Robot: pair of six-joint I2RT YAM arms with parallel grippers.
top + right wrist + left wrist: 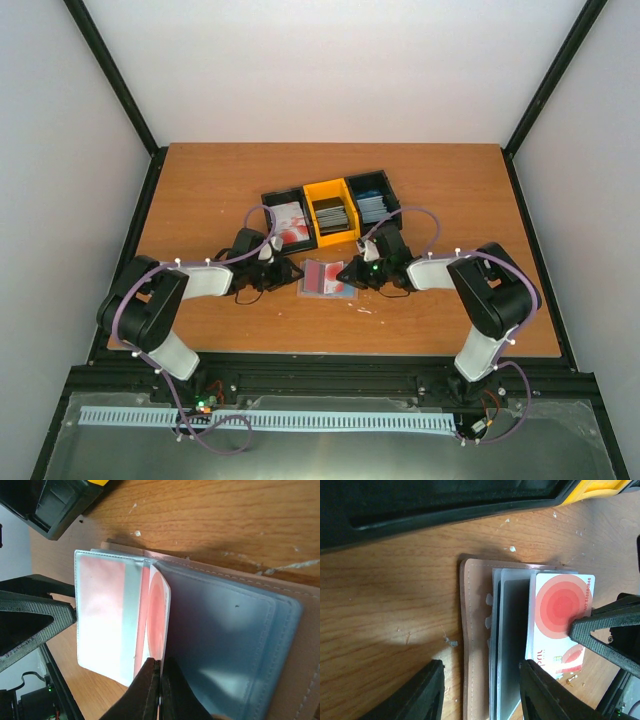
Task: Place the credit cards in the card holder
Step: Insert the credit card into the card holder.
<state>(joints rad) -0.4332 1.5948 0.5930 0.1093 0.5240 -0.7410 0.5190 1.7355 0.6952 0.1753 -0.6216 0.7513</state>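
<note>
The card holder (328,278) lies open on the table, brown leather (472,630) with clear sleeves (225,630). A white credit card with red circles (560,605) sits partly inside a sleeve, seen at a slant in the right wrist view (159,605). My right gripper (160,666) is shut on that card's near edge, to the right of the holder (352,274). My left gripper (481,666) stands open astride the holder's left edge and sleeves, gripping nothing (284,271). More credit cards lie in the bins behind.
Three bins stand in a row behind the holder: a black one (270,203) with white-and-red cards, a yellow one (324,187) with dark cards, and a dark one (385,186) with bluish cards. Both arms meet at the table's middle.
</note>
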